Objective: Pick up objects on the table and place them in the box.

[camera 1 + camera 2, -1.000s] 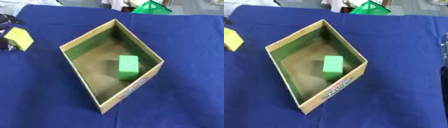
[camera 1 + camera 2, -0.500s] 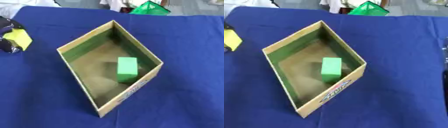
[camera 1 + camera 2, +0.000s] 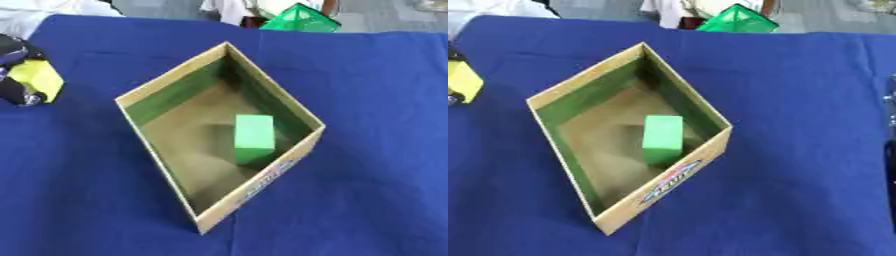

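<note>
An open cardboard box (image 3: 160, 88) with green inner walls stands askew in the middle of the blue table. A green block (image 3: 254, 137) lies on the box floor, near its right wall. At the far left my left hand (image 3: 12, 88) is black and curled round a yellow block (image 3: 36, 80), resting on the cloth, well clear of the box. A dark sliver at the right edge of the right eye view is my right hand (image 3: 892, 120); its shape is not readable.
A green see-through prism-shaped thing (image 3: 302, 19) sits past the table's far edge, with white cloth beside it. Blue cloth (image 3: 376, 100) covers the table on all sides of the box.
The whole picture has shifted a little, so the camera moved. My left hand stays at the far left with the yellow block; the box and the green block are unmoved.
</note>
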Available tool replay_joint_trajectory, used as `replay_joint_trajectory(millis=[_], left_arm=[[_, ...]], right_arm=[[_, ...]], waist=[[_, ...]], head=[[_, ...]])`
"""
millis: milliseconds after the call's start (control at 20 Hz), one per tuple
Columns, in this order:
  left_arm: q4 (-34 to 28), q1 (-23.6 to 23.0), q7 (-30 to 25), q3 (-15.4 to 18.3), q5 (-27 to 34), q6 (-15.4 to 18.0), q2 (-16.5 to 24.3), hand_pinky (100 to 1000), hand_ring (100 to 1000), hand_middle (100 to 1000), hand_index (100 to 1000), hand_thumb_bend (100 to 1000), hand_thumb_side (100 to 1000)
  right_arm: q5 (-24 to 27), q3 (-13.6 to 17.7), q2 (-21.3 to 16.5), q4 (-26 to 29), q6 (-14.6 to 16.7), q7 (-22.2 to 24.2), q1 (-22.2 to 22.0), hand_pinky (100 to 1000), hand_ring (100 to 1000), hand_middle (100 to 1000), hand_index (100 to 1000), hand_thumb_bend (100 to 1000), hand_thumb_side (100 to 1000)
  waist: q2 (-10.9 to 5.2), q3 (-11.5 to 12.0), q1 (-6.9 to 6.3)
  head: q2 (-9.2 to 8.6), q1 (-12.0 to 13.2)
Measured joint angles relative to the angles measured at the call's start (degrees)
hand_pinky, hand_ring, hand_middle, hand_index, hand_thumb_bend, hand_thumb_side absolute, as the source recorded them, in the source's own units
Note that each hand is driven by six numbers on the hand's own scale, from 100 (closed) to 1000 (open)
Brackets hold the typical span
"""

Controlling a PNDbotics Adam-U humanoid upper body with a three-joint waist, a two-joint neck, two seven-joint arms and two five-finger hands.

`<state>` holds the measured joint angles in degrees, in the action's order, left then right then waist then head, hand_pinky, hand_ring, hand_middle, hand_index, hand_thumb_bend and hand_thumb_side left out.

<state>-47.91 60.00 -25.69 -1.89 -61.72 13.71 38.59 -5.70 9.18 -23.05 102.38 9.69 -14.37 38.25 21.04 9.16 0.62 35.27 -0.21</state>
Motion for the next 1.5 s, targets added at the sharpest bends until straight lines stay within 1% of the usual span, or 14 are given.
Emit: replay_joint_trajectory(millis=[200,350,600,850,1000,1200,1300,1500], left_arm=[[-3.1,0.0,-0.3,-0.8,1.4,1.0,0.0,648,666,633,780,222,100],[-6.4,0.0,-0.7,-2.1,2.7,2.0,0.0,649,667,634,780,225,100],[-14.6,0.2,-1.5,-5.0,6.3,3.7,-1.2,643,661,618,782,194,100],[-24.2,0.1,-3.1,-8.6,10.2,4.3,-4.7,643,662,618,783,205,100],[-28.4,0.1,-4.7,-10.5,11.9,4.1,-6.7,639,658,615,782,223,100],[-31.1,0.1,-6.4,-12.2,13.1,3.7,-9.6,630,652,610,782,237,100],[-31.7,0.1,-7.0,-12.9,13.2,3.4,-11.3,623,647,607,780,266,100],[-32.7,-0.3,-7.2,-14.1,12.4,3.0,-14.7,613,639,602,776,265,100]], right_arm=[[0.0,0.0,0.1,0.2,0.0,0.0,-0.5,816,839,621,845,226,1000],[-0.1,0.0,0.1,0.4,-0.1,0.0,-0.5,816,839,621,845,227,1000],[-0.2,-0.1,0.6,0.8,-0.2,0.2,-0.7,816,839,625,846,230,1000],[-0.3,-0.4,1.2,1.1,-0.3,0.2,-0.8,816,839,626,846,231,1000],[-0.3,-0.4,1.2,1.4,-0.4,0.3,-0.8,816,839,627,847,232,1000],[-0.5,-0.5,1.7,1.6,-0.5,0.4,-0.8,817,839,628,847,231,1000],[-0.7,-0.6,1.8,1.7,-0.5,0.4,-0.8,817,839,628,847,230,1000],[-0.7,-0.7,2.2,1.8,-0.5,0.5,-1.0,817,839,629,847,231,1000]], waist=[[-0.72,0.4,-0.23],[-1.02,0.7,-0.41],[-1.95,1.2,-0.54],[-2.37,1.4,-0.61],[-2.52,1.4,-0.69],[-2.83,1.5,-0.74],[-3.01,1.5,-0.80],[-3.35,1.7,-0.85]], head=[[0.95,-0.6],[1.53,-0.9],[2.69,-1.6],[3.49,-3.2],[3.65,-3.7],[4.03,-3.8],[4.07,-3.8],[4.44,-3.7]])
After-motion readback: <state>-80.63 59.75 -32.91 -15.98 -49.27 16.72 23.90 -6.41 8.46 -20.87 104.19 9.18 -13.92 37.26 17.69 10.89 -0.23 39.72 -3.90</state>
